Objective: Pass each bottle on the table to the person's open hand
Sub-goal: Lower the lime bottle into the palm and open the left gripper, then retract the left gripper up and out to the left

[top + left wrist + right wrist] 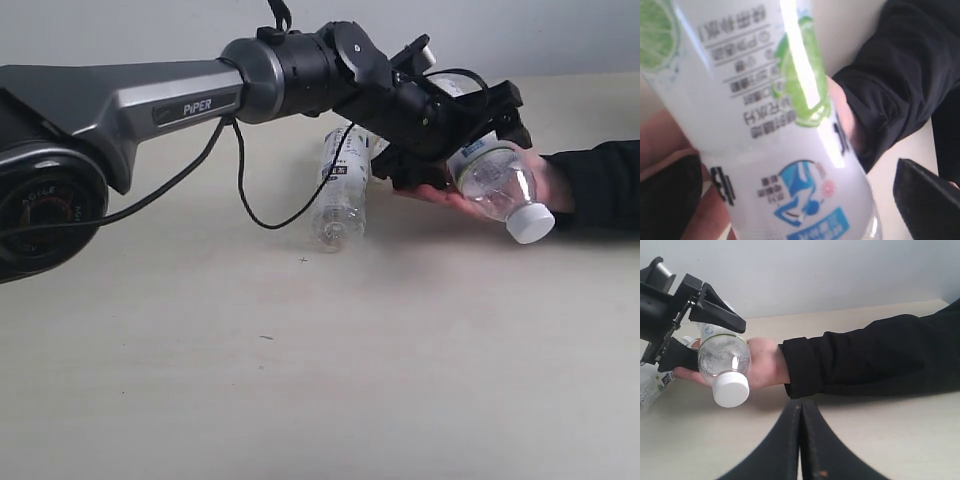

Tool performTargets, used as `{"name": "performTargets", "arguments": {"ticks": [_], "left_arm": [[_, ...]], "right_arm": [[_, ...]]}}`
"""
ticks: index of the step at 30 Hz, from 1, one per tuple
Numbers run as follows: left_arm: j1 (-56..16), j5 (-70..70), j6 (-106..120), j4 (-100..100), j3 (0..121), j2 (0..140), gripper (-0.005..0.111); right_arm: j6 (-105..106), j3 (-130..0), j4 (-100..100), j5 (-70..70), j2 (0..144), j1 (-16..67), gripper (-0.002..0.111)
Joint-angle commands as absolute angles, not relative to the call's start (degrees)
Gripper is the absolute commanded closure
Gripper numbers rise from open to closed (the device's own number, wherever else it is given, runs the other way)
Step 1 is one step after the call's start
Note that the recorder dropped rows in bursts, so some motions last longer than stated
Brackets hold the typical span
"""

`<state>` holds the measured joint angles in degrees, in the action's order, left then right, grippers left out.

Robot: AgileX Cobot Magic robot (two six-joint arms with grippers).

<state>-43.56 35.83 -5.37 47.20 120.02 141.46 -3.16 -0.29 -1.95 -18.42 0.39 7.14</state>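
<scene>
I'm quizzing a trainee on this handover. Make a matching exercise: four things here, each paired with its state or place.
1 white-capped bottle
2 second bottle
3 right pincer
4 person's hand

a shut, empty
b lying on the table
c open, palm up
d in the person's hand

Pairs: 1-d, 2-b, 3-a, 4-c

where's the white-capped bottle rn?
Exterior view, right of centre: the white-capped bottle sits in the person's open hand, between the left gripper's open jaws; another bottle lies on the table to its left.
</scene>
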Motion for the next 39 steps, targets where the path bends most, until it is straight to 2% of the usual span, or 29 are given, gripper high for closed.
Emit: {"name": "performTargets", "arguments": {"ticks": [1,16,22,24,26,29,33,39], "left_arm": [[-43.32,37.06,-3.43,46.84,120.29,138.18,0.007],[-41.64,47.7,0.89,40.8,120.29,132.71,0.008],[-41.22,50.59,7.56,40.78,120.29,129.9,0.015],[-41.21,51.8,10.3,40.78,120.29,128.69,0.022],[-41.21,53.49,12.1,40.6,120.29,127.57,0.036],[-41.21,56.45,13.72,40.19,120.29,125.67,0.062],[-41.21,60.28,16.8,39.65,120.29,123.96,0.107],[-41.21,60.99,23.8,40.67,116.14,120.45,0.106]], "right_arm": [[-3.11,0.0,-2.09,-17.96,0.0,7.01,0.108],[-3.11,0.0,-2.09,-17.96,0.0,7.01,0.108],[-3.11,0.0,-2.09,-17.96,0.0,7.01,0.108],[-3.11,0.0,-2.09,-17.96,0.0,7.01,0.108],[-3.11,0.0,-2.09,-17.96,0.0,7.01,0.108],[-3.11,0.0,-2.09,-17.96,0.0,7.01,0.108],[-3.11,0.0,-2.09,-17.96,0.0,7.01,0.108],[-3.11,0.0,-2.09,-17.96,0.0,7.01,0.108]]}}
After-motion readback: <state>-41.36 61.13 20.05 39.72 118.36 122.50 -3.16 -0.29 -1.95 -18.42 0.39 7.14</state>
